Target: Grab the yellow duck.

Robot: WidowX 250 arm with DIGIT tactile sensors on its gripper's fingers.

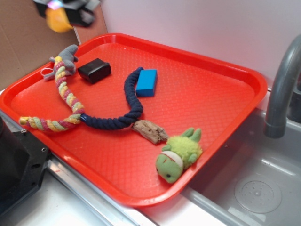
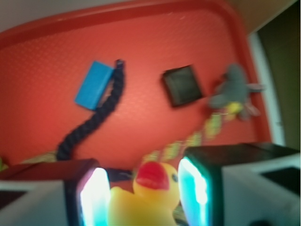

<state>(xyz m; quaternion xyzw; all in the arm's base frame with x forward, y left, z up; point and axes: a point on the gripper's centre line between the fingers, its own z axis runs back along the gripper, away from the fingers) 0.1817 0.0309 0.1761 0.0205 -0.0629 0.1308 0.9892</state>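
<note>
We have the jaws pinching the yellow duck (image 2: 149,195) from both sides, our gripper (image 2: 146,193) holding it high above the red tray. Below us lie the blue block (image 2: 94,84), black block (image 2: 182,85) and the rope toy (image 1: 106,120).

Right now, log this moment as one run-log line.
gripper: shut on small yellow rubber duck | height: lifted above red plastic tray | fuzzy green plush toy: untouched on tray
</note>
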